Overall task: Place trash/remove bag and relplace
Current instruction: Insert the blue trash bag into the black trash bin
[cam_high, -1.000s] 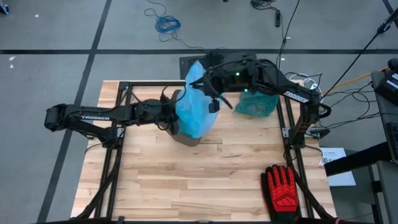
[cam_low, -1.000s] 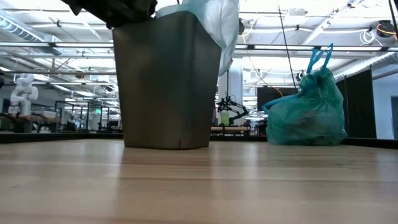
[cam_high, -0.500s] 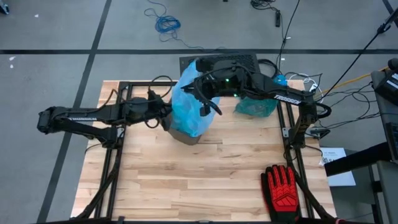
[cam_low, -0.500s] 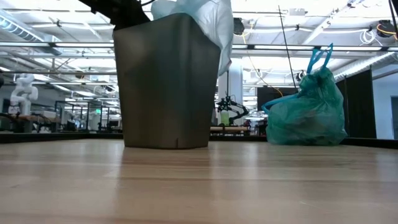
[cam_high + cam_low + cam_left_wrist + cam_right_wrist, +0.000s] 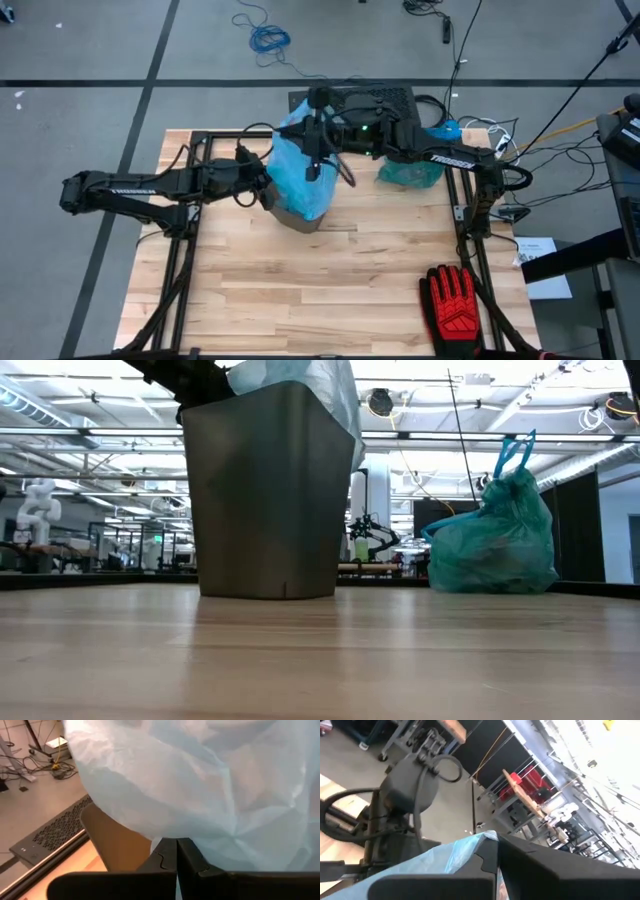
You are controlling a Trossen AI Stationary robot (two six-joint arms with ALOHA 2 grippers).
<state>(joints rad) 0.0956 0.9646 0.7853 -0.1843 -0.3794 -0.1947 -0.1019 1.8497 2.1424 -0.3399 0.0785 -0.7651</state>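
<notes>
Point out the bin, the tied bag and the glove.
bin (image 5: pixel 265 500), low view, front wall.
tied bag (image 5: pixel 495 540), low view, bulging middle.
glove (image 5: pixel 455 300), high view, back of the palm.

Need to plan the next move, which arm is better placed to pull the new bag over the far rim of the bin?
Probably the right: its tool is shut on the light blue bag above the bin.

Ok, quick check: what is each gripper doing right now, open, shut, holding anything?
Left gripper: shut, pinching the light blue bag at the bin's rim.
Right gripper: shut on the same bag's upper edge, above the bin.
</notes>
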